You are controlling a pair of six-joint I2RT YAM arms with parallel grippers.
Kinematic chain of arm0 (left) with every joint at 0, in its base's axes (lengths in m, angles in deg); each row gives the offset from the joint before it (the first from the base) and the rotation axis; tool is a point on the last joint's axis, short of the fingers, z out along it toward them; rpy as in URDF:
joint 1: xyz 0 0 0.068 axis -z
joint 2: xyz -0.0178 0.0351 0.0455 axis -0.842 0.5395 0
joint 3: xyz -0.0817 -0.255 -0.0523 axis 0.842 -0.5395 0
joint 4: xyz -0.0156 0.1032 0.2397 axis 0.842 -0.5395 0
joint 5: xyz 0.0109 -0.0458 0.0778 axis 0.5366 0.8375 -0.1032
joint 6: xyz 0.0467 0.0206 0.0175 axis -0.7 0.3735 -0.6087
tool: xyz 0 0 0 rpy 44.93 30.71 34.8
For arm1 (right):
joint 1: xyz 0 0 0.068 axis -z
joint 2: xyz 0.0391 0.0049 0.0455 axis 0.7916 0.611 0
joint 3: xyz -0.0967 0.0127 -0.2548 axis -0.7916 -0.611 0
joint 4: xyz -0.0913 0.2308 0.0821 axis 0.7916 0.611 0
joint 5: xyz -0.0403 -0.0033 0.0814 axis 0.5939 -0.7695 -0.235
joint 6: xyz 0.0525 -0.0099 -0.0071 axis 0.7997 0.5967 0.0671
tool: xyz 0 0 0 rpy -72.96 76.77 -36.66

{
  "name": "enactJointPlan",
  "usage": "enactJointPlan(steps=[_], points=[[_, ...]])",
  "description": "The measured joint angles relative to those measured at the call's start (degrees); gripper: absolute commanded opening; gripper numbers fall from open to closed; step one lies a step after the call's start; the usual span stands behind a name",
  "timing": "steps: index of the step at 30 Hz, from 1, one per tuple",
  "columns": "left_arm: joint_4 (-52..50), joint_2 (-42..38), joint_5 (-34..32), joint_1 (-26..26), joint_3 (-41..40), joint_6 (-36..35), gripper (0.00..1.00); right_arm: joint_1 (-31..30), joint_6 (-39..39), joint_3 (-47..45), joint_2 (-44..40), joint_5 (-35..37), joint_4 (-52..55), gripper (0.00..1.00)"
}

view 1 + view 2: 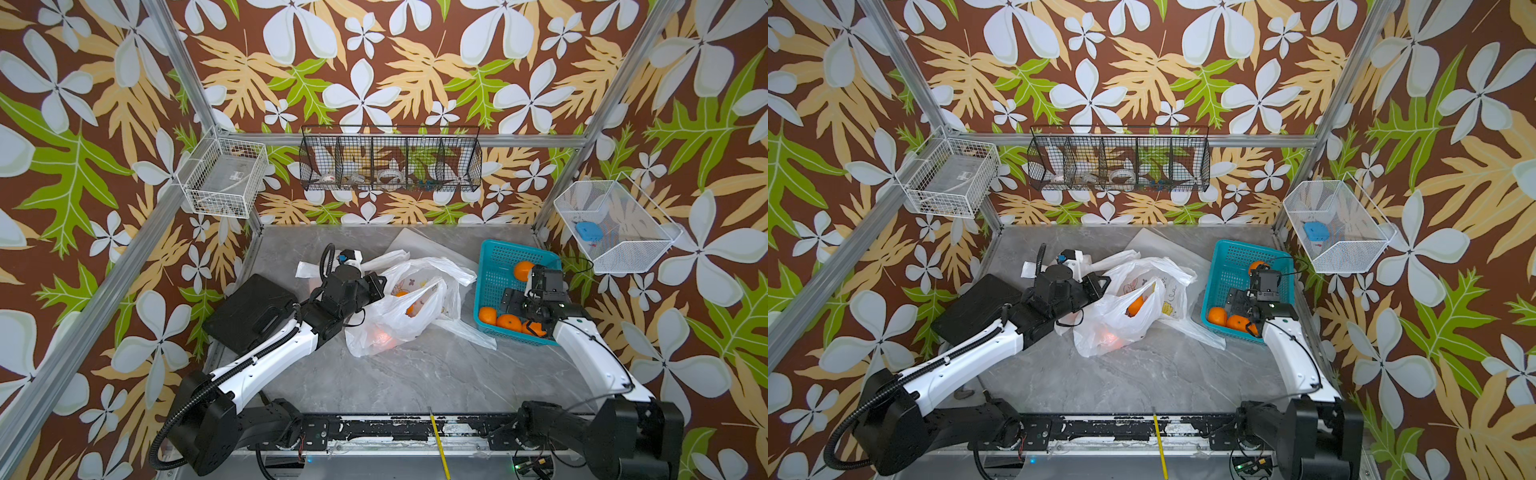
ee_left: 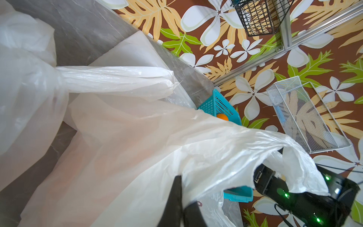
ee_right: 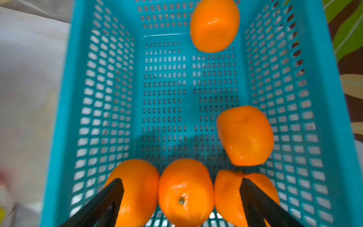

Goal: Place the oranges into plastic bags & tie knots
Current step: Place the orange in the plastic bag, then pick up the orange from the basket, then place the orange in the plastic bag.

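Observation:
Several oranges (image 3: 245,135) lie in the teal basket (image 1: 488,270). My right gripper (image 3: 180,181) hangs open just above the middle one of three oranges at the basket's near end, a finger on each side. In both top views it (image 1: 517,309) is inside the basket. My left gripper (image 2: 181,198) is shut on the rim of an open plastic bag (image 1: 390,324), which holds an orange (image 1: 1136,305). Another printed bag (image 1: 436,270) lies behind it. A bag's knot (image 2: 57,76) with a flat strip end shows in the left wrist view.
A black case (image 1: 253,311) lies at the table's left. A flat white sheet (image 1: 415,245) lies at the back. Wire baskets hang on the walls: a white one on the left (image 1: 224,183), a black one at the back (image 1: 390,160) and a mesh one on the right (image 1: 615,228). A yellow stick (image 1: 438,440) crosses the front rail.

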Motion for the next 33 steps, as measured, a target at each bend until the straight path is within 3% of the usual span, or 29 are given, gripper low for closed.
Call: enactJointPlan(steps=[4, 9, 12, 16, 18, 24, 28, 33], points=[[0.17, -0.02, 1.03, -0.02, -0.57, 0.02, 0.00, 0.39, -0.35, 0.33, 6.43, 7.54, -1.90, 0.96], [0.20, 0.11, 1.46, -0.02, -0.52, -0.52, 0.00, 2.29, -0.35, 0.68, 13.40, 11.08, -3.13, 0.92], [0.20, 0.17, 1.90, -0.02, -0.39, -0.87, 0.00, 4.15, -0.87, 0.85, 16.57, 11.43, -4.57, 0.82], [0.20, 0.44, 1.92, -0.02, -0.35, -1.01, 0.00, 6.03, -2.25, 1.70, 19.76, 10.51, -6.23, 0.53], [0.20, 0.57, 2.14, -0.02, -0.35, -1.01, 0.00, 5.99, -3.26, 2.21, 19.80, 9.49, -6.93, 0.46], [0.20, 0.68, 2.32, -0.02, -0.33, -1.07, 0.00, 6.05, -3.74, 0.70, 10.62, 3.80, -6.58, 0.45], [0.17, 0.70, 2.32, -0.02, -0.33, -1.33, 0.00, 5.44, -3.26, -1.92, 0.94, -4.98, -4.50, 0.44], [0.17, 0.46, 2.29, -0.02, -0.33, -1.97, 0.00, -1.57, -1.22, -4.33, -10.97, -17.68, 0.66, 0.44]])
